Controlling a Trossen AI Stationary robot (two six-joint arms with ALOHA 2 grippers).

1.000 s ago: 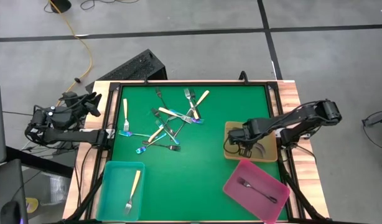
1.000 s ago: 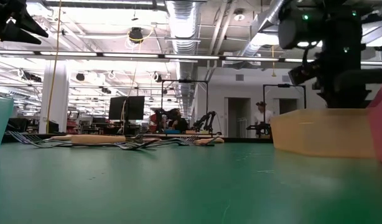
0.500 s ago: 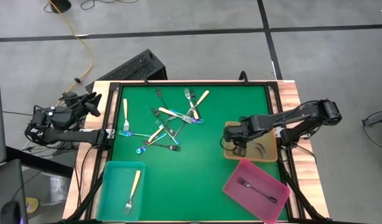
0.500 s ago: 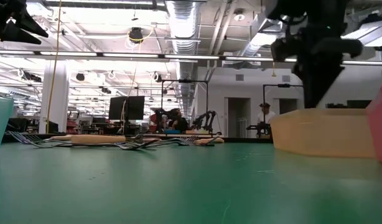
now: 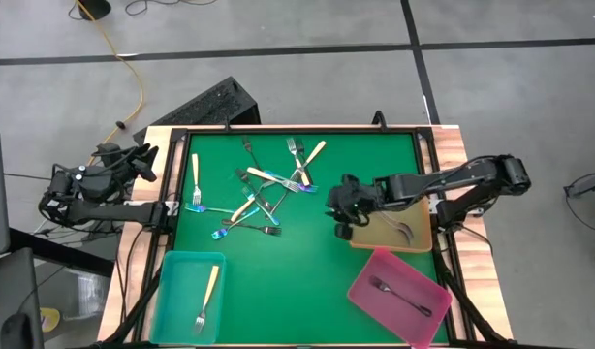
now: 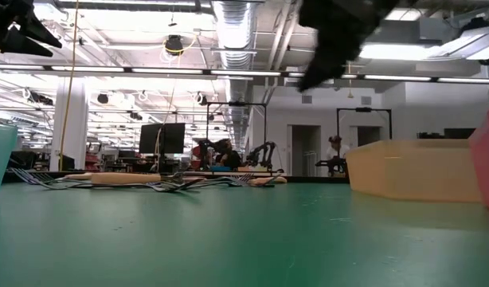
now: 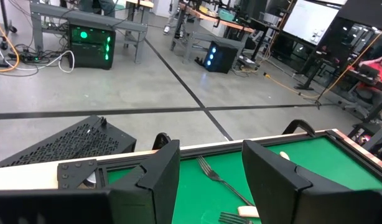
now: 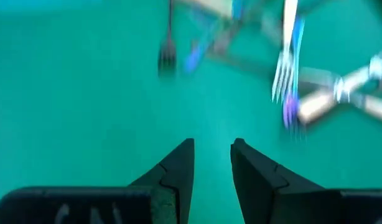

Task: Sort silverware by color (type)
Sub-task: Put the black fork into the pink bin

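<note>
Left of the green mat (image 5: 317, 262), off the table's edge, the left gripper (image 7: 209, 180) waits with its fingers set apart and nothing between them. On the mat nearest that arm lies the teal tray (image 5: 172, 291), already holding a cream-handled fork (image 5: 208, 296). Toward the mat's far edge, the unsorted pile of forks (image 5: 264, 189) lies crisscrossed, cream, dark and iridescent ones overlapping. Right of the pile, over bare mat, the right gripper (image 5: 343, 206) hovers just beside the tan tray (image 5: 419, 237), its fingers (image 8: 178, 171) parted by a narrow gap and empty (the forks lie ahead of them). The pink tray (image 5: 428, 281) with one dark fork (image 5: 399, 296) sits at the mat's near right corner. The risk, I judge, is the tangle: closing on one handle could drag a neighbour along, or pinch two kinds at once, because they lie stacked and touching.
</note>
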